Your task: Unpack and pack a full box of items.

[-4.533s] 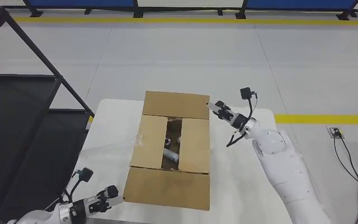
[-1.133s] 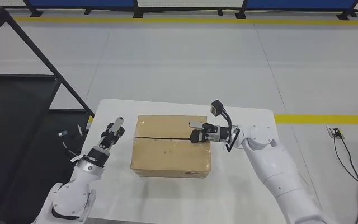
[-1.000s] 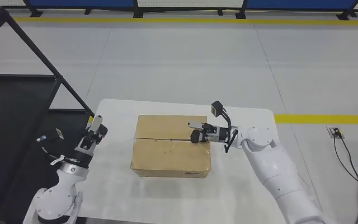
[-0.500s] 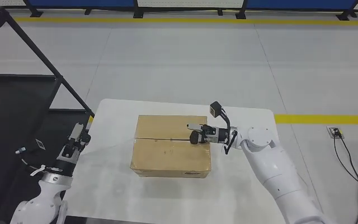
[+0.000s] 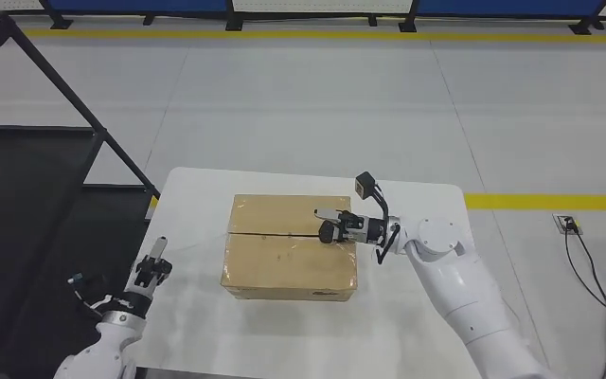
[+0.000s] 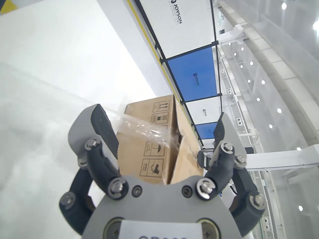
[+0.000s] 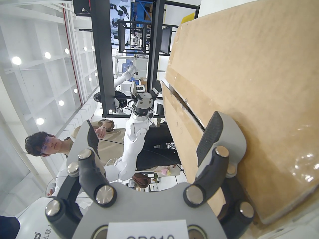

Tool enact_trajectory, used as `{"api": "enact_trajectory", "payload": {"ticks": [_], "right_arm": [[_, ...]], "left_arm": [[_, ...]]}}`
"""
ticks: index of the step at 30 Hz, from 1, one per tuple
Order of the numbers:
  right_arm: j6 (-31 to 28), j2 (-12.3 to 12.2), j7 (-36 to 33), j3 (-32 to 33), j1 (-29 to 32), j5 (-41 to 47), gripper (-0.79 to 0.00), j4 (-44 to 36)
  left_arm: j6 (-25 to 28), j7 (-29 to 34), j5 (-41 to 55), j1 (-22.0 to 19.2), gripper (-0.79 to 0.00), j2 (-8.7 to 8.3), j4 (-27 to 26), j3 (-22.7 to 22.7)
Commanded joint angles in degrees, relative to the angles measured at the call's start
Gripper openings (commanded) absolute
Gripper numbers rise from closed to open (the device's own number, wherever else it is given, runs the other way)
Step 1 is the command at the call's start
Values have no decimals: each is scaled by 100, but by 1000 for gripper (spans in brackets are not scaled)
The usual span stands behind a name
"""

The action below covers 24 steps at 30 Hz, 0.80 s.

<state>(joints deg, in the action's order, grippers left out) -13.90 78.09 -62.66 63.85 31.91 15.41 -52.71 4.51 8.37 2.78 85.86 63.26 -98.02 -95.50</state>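
Currently the box [image 5: 291, 248] sits shut at the centre of the top view, on the white table [image 5: 417, 313]. Its two top flaps [image 5: 284, 216] meet in a seam [image 5: 275, 234] that runs left to right across the frame. The right gripper [image 5: 323, 225] is at the right end of that seam with its jaws spread and nothing held. In its wrist view one finger lies flat on the cardboard just beside the seam, and the other stands free in the air. The left gripper [image 5: 157, 248] is in the lower left of the top view near the table edge, well apart from the box, also spread wide and empty. A strip of clear tape [image 6: 142, 128] hangs crinkled off the box end that faces it. Judgement on handling: if the box is full as stated, expect it to be heavy, and it is too wide for either gripper to span, so do not plan on lifting it. The cardboard should be stiff at the corners, but the flaps will bend. Take hold at a flap's free edge along the seam. Treat the loose tape as thin and slippery, a poor thing to pull on.
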Motion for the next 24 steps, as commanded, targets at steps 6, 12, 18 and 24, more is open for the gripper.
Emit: {"api": "enact_trajectory", "payload": {"ticks": [6, 12, 18, 24], "right_arm": [[-9, -7, -12, -27, -23, 51, 0, 43], [-19, -12, -15, -48, -40, 93, 0, 76], [-18, -21, -2, -66, -53, 97, 0, 85], [37, -27, 16, -90, -79, 104, 0, 68]], "left_arm": [[-232, 579, -28, -363, 0, 24, 578, 363], [-471, 829, 299, -1171, 0, 103, 1457, 801], [-489, 741, 743, -1839, 0, 218, 2233, 1149], [-306, 265, 1497, -2228, 0, 358, 2649, 1282]]}}
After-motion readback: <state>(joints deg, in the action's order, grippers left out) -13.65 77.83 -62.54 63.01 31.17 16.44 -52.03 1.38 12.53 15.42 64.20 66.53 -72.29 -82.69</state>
